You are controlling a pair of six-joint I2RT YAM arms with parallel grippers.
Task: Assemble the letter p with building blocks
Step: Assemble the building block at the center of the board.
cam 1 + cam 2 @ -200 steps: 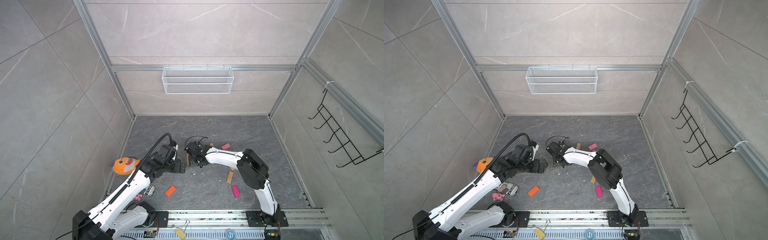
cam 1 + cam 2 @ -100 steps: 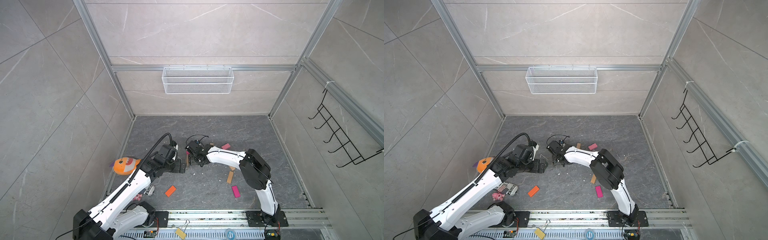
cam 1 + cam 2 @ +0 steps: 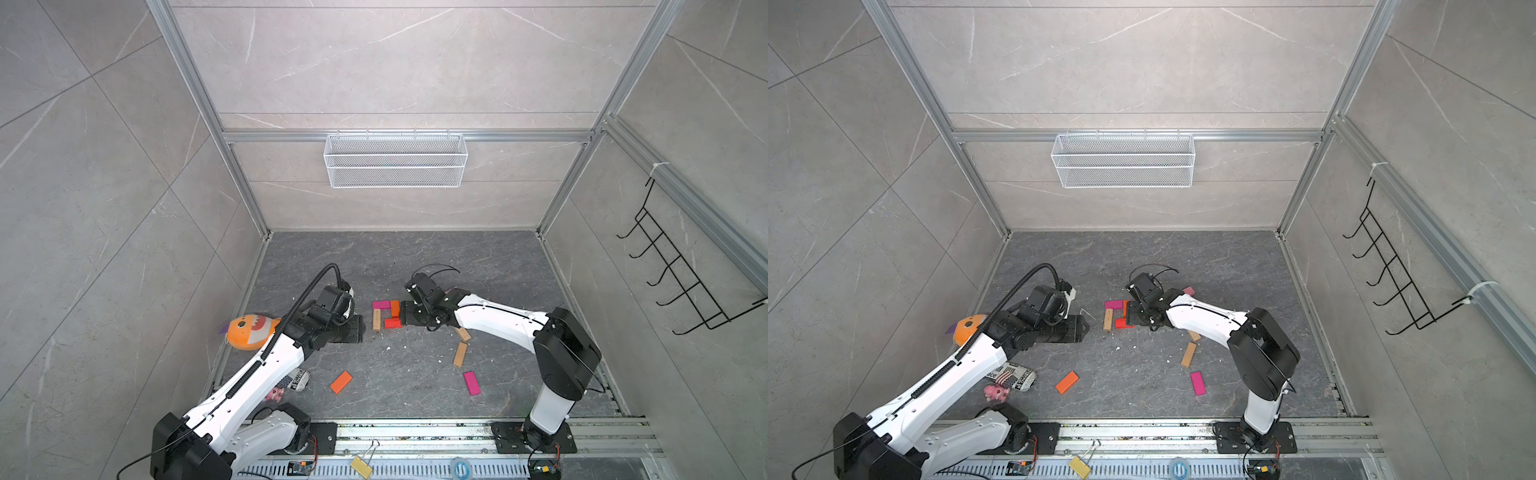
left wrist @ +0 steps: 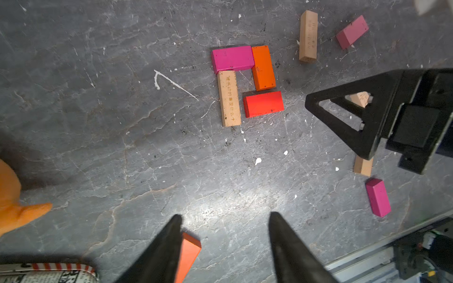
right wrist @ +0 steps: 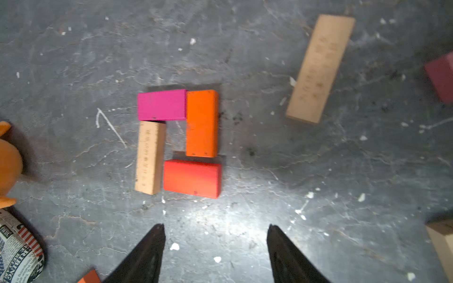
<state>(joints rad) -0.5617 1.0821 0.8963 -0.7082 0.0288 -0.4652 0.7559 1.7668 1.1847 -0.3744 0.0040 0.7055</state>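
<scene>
Letter p (image 4: 245, 61): tan stem (image 4: 229, 98), magenta top (image 4: 232, 58), orange side (image 4: 263, 67), red base (image 4: 263, 104). Left claw (image 4: 225, 214), right claw (image 5: 215, 225) parted, empty.

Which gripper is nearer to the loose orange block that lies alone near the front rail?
Left. The left gripper hangs a short way behind the loose orange block; the right gripper is farther off, by the red block.

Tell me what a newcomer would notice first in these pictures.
Probably the bright block figure in the middle of the dark floor: a magenta block, an orange block and a red block form a loop against a tan block, with the left gripper and the right gripper open on either side. Then the orange plush fish at the floor's edge on the left gripper's side, and the white wire basket on the back wall.
</scene>
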